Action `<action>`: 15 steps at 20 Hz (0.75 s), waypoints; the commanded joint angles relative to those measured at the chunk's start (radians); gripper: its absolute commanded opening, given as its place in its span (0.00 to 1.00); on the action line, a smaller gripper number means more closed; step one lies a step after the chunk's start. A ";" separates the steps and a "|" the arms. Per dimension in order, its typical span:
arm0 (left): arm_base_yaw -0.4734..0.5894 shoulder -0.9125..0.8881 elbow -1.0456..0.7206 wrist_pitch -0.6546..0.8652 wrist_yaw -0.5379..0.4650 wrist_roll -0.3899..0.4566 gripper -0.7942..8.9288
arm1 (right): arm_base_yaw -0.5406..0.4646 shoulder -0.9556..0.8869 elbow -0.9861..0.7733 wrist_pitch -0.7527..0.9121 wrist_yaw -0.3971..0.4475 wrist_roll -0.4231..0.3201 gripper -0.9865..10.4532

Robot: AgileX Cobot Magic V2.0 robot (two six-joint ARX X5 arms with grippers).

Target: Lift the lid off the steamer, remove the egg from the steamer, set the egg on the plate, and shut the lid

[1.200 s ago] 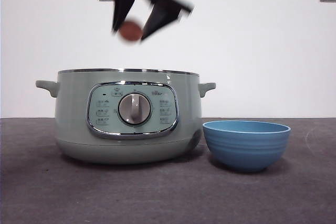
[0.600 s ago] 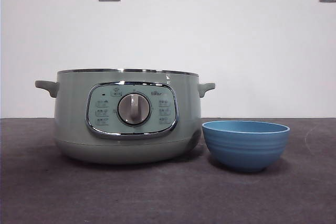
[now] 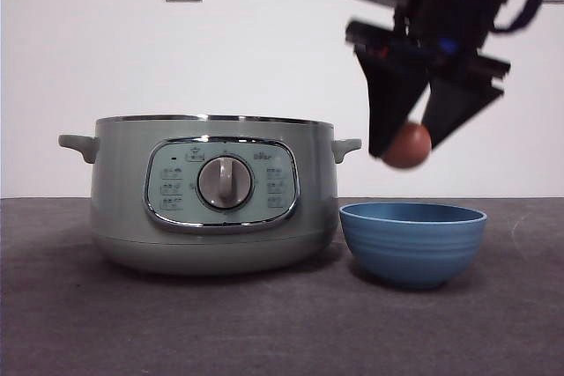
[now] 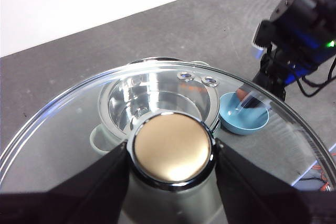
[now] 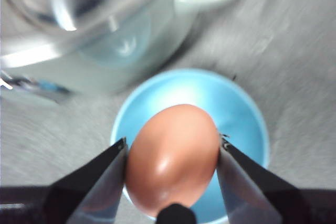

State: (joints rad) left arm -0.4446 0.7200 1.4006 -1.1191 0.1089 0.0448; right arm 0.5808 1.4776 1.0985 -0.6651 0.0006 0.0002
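Egg, pinched in right gripper, hangs at twelve o'clock over plate; left gripper grips lid, steamer open; placing, closing remain.

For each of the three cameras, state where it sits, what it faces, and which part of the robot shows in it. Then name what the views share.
Front view: low, at table height, looking level at the steamer and the plate; the right gripper holds the egg above the plate.
Left wrist view: on the left arm, high above the open steamer, looking down through the lid; the left gripper clamps its knob.
Right wrist view: on the right arm, looking down past the egg into the plate.
Shared: steamer and plate appear in all three views.
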 commanded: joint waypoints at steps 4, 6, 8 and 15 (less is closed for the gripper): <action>-0.001 -0.003 0.015 0.056 0.005 0.012 0.07 | -0.033 0.006 -0.130 0.173 -0.003 0.001 0.08; -0.001 -0.003 0.015 0.056 0.005 0.011 0.07 | -0.057 0.025 -0.142 0.190 -0.011 -0.006 0.08; -0.001 -0.003 0.015 0.056 0.005 0.011 0.07 | -0.077 0.053 -0.142 0.213 -0.035 -0.014 0.08; -0.001 -0.003 0.015 0.057 0.005 0.011 0.07 | -0.081 0.149 -0.142 0.249 -0.080 -0.017 0.08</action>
State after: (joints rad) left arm -0.4446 0.7261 1.4006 -1.1187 0.1085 0.0448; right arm 0.4973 1.6176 0.9665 -0.4217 -0.0780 -0.0120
